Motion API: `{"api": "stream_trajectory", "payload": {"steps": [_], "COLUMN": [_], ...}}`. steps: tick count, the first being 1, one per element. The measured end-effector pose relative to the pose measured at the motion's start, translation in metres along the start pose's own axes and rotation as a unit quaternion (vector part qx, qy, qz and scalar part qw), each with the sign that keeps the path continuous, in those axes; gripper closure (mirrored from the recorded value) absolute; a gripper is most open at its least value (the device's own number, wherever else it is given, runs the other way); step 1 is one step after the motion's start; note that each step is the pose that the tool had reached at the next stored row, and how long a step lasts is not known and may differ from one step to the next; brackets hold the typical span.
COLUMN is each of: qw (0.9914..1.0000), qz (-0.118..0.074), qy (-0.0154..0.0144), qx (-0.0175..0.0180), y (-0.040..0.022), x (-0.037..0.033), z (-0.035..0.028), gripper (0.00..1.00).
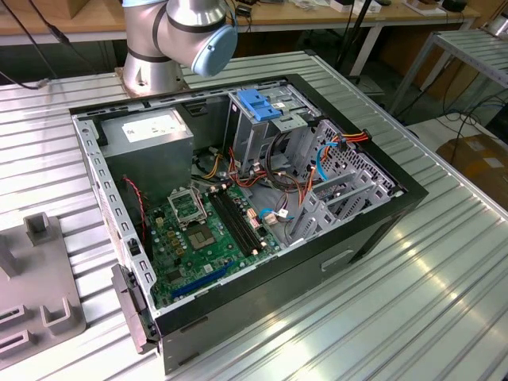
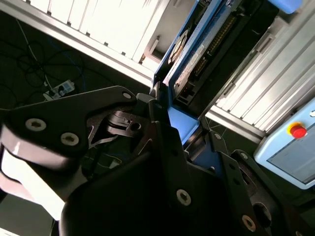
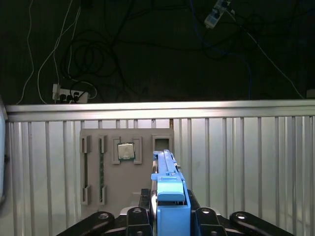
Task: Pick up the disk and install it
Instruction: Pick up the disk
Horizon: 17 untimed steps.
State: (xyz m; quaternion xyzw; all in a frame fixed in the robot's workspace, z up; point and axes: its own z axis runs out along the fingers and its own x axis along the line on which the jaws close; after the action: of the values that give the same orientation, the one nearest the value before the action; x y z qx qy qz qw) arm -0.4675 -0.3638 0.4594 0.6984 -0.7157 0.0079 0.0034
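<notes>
My gripper (image 3: 170, 210) is shut on the disk (image 3: 170, 189), which stands on edge between the black fingers (image 3: 137, 214). In the first wrist view I see its blue carrier rail end-on, held above the ribbed metal table. In the second wrist view the disk (image 2: 193, 61) shows its black body, a white label and a blue rail, with the gripper (image 2: 178, 129) clamped on its blue end. The open computer case (image 1: 397, 198) lies on the table in the exterior view, with the grey drive cage (image 1: 250, 135) and its blue latch (image 1: 259, 104) inside.
A grey fixture plate (image 3: 96, 167) with slots and a square chip (image 3: 126, 151) lies on the table below the disk; the exterior view's left holds a grey fixture (image 1: 36, 294). The case holds a power-supply box (image 1: 151, 131), motherboard (image 1: 202, 230) and cables. The arm's base (image 1: 178, 40) stands behind it.
</notes>
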Motion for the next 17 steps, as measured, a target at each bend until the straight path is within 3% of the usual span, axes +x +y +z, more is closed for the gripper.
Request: {"api": "stream_trajectory", "payload": {"steps": [17], "qw": [1.00000], "qz": [0.000], "qy": [0.0000], "qx": [-0.0004], "y": [-0.0002], "x": [0.0006], "z": [-0.0359], "gripper": [0.63]}}
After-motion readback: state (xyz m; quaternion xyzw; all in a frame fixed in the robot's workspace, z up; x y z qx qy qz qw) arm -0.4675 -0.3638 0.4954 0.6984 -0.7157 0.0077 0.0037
